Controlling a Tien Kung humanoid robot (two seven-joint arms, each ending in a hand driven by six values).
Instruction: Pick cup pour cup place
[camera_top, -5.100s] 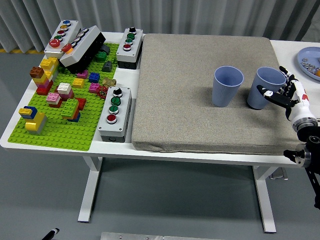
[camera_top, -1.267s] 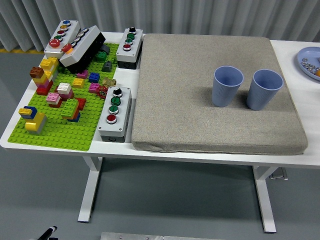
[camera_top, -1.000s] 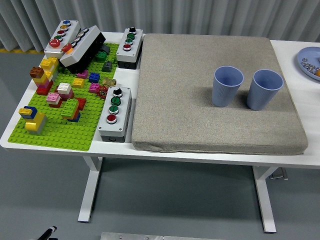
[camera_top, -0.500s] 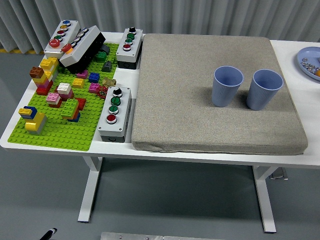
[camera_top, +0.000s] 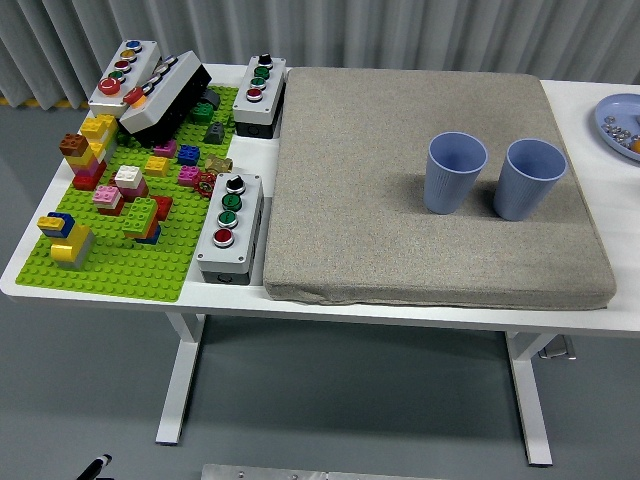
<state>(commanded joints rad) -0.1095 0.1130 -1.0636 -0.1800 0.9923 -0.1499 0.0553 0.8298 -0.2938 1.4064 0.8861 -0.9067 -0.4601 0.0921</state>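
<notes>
Two blue cups stand upright on the right half of the grey mat (camera_top: 400, 190). Left cup (camera_top: 455, 173) and right cup (camera_top: 529, 179) sit side by side, just apart, not touching, mouths open upward. Contents of either: cannot tell from this angle. Right cup is near the mat's right edge; both lie about midway between the mat's near and far edges.

Only a small black tip of the left robot hand or arm in view, at the bottom left edge, nothing of the right; hand state cannot be reported for either. No person at the far side.

The mat covers most of the white table (camera_top: 590, 100), from centre to right. Past its far right corner, a blue plate (camera_top: 615, 110) is cut by the picture's right edge, with small items on it, too small to identify.

Left of the mat: a grey button box (camera_top: 230, 224) with black, green and red buttons, just beside the mat's near left edge. A second button box (camera_top: 259, 92) stands at the mat's far left corner. Further left, a green baseplate (camera_top: 130, 270) carries scattered coloured bricks: yellow, pink, red, blue, brown. At its far end, a third button box (camera_top: 124, 75) and a black box (camera_top: 165, 98) tilted against it.
</notes>
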